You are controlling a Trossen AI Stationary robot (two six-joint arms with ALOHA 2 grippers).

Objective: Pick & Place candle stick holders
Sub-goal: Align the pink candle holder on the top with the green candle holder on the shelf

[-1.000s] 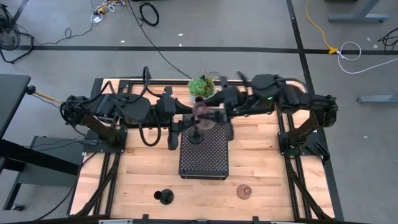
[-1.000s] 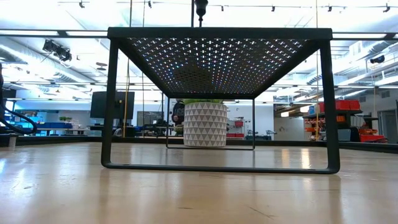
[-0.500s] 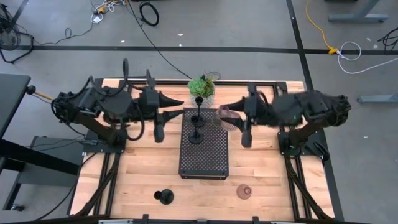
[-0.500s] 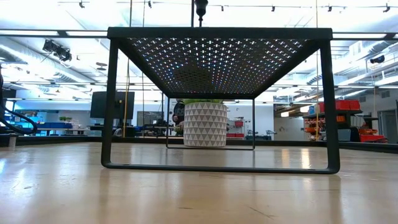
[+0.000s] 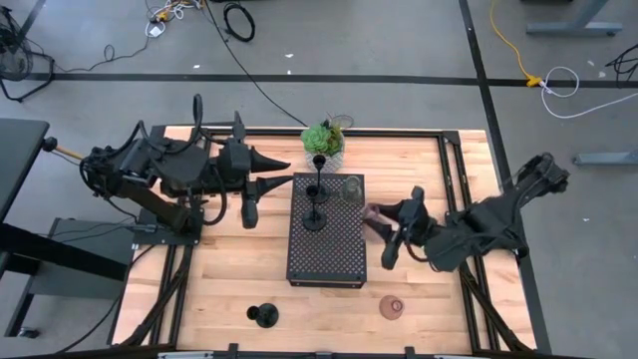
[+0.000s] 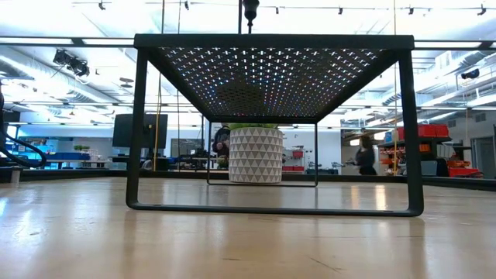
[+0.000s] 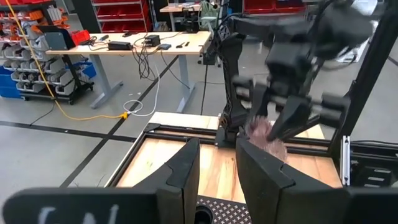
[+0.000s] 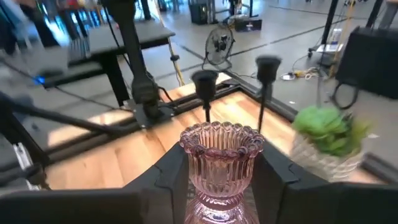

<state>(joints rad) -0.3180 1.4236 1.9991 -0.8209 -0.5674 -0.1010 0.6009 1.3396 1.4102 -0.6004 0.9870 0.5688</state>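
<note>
My right gripper (image 5: 377, 215) is shut on a pinkish ribbed glass cup (image 8: 221, 152), just off the right edge of the black perforated tray (image 5: 327, 249). On the tray stand two black thin-stemmed holders (image 5: 319, 165) (image 5: 314, 217) and a clear glass cup (image 5: 351, 189). A third black holder (image 5: 264, 316) and a second pinkish cup (image 5: 392, 306) stand on the table near its near edge. My left gripper (image 5: 286, 172) is open and empty, left of the tray's far end, as the left wrist view (image 7: 217, 171) also shows. My right gripper pinches the pinkish cup's lower body (image 8: 198, 186) between its two fingers, one on each side. The fingers come about level from the table's right side. The cup stands upright in the hold, mouth up, lifted clear of the table and the tray.
A green plant in a white pot (image 5: 324, 138) stands just behind the tray's far end. The low view looks under the tray (image 6: 271, 46) at the pot (image 6: 256, 155). Bare wood lies left and right of the tray.
My right gripper has carried the pinkish cup from the tray's far end toward the table's right and near edges, keeping it clear of the tray. My left gripper has drawn back from the tray toward the table's left edge and then kept still.
</note>
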